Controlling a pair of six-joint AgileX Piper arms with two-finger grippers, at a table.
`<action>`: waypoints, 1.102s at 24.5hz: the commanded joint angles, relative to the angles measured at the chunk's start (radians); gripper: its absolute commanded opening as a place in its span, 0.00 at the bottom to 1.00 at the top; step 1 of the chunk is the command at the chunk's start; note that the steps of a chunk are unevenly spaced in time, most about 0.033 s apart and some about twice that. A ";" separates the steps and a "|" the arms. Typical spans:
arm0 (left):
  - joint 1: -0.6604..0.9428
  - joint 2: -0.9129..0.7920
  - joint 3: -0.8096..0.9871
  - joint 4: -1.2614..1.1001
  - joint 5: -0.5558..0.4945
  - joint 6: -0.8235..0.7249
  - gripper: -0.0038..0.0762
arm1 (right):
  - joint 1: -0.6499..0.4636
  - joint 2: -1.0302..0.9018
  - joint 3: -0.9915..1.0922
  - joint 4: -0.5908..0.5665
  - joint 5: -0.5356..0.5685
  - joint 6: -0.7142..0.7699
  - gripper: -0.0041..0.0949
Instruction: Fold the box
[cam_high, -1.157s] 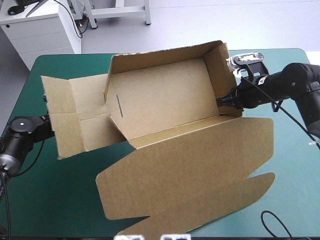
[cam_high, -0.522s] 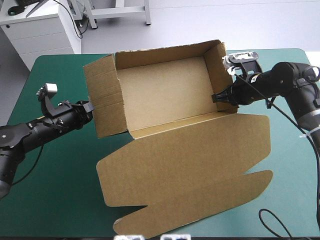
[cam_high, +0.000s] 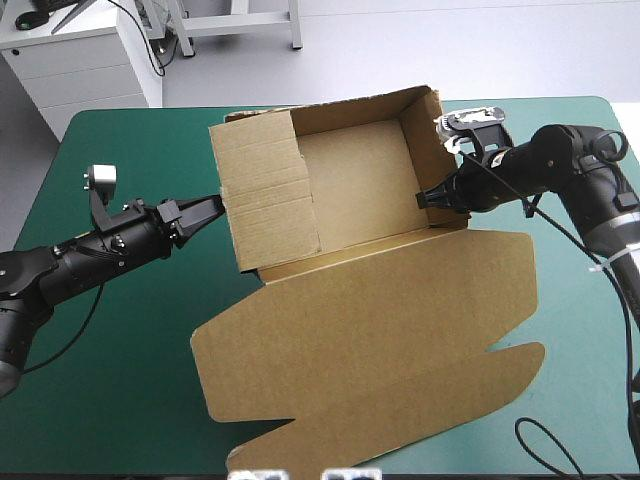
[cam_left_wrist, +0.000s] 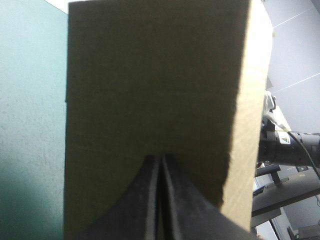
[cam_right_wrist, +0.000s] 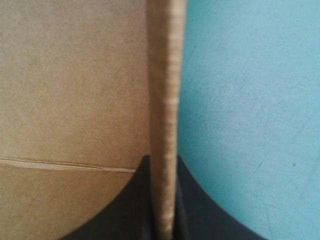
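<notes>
The box (cam_high: 360, 340) is clasped at its right wall (cam_high: 428, 140) by the right gripper (cam_high: 430, 196) (board seen edge-on). Its left wall (cam_high: 268, 205) is touched by the left gripper (cam_high: 213, 205), clenched empty.

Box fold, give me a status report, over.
Left gripper shut, tips on left flap. Right gripper shut on right wall. Box open, lid flat. Nothing in the way.

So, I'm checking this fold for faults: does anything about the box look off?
No tear shows. On the box, the left wall leans inward over the floor rather than standing upright, the shut left hand against its outer face. The right hand clamps the right wall; the lid lies flat.
</notes>
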 joint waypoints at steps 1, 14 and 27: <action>-0.005 -0.020 -0.033 -0.085 0.037 0.005 0.04 | 0.003 -0.028 -0.026 0.035 -0.042 0.005 0.03; -0.005 -0.020 -0.045 -0.097 0.122 0.107 0.53 | 0.003 -0.027 -0.026 0.027 -0.042 -0.002 0.03; -0.005 -0.020 -0.045 -0.062 0.124 0.092 0.60 | 0.003 -0.027 -0.026 0.005 -0.043 0.004 0.03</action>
